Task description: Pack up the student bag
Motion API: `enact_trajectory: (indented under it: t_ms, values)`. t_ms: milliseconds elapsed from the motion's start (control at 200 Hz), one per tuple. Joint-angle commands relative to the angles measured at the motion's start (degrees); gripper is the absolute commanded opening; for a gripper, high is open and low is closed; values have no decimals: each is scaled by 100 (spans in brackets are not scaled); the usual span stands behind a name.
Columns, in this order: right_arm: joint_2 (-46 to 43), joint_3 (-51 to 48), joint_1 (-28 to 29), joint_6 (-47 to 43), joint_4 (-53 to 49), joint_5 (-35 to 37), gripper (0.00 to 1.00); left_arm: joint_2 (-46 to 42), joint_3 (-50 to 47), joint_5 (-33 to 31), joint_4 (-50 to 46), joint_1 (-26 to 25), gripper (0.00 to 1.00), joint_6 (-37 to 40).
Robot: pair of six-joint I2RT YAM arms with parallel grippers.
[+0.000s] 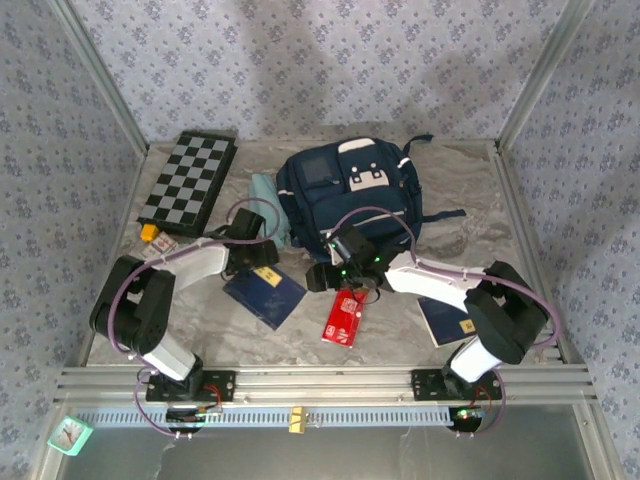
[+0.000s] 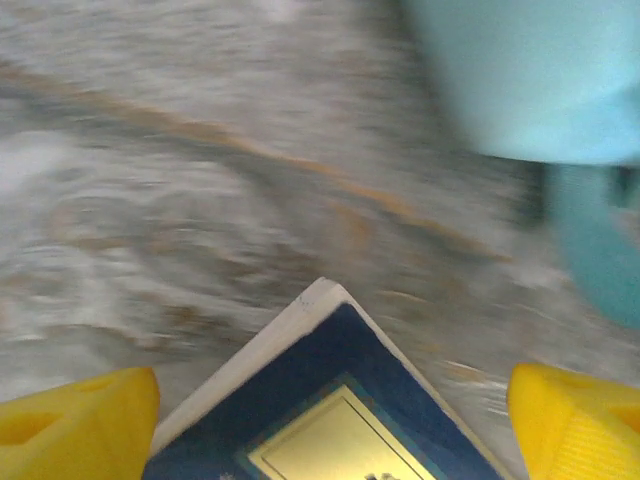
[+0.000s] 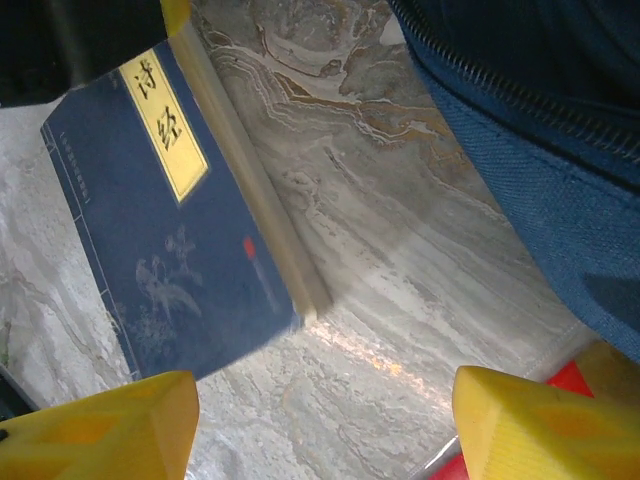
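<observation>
Student bag: dead ahead of both arms, soft navy fabric, white patches, pale zip trim, long axis near-to-far, top facing away. Chessboard left of bag, flat and rigid. Blue book near-left of bag, thin, matte, yellow label. Second blue book near-right. Red packet just in front of bag, glossy. Right gripper at bag's near edge, closer arm, jaws apart, empty. Left gripper left of bag, over book corner, jaws wide, nothing held.
</observation>
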Motion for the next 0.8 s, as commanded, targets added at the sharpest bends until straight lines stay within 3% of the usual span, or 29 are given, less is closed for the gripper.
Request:
enact_trajectory:
  t_ms: [0,235,385,665,795]
  values:
    - [29,40,66,14,-229,199,69,-197,403,23,-583,-89,94,409]
    - [534,587,179,265,-363,280,67,-1708,-358,-141,-1189,-108,98,-721]
    - [890,1039,373,297,-526,424,64,-2594,-1061,115,-1338,-103,92,-1381]
    - [1773,1923,526,244,-906,395,60,-3629,-2103,291,-1371,-101,84,-1940]
    - [2142,2266,598,202,-1077,459,57,-3683,-2263,608,-1039,-107,82,-1877]
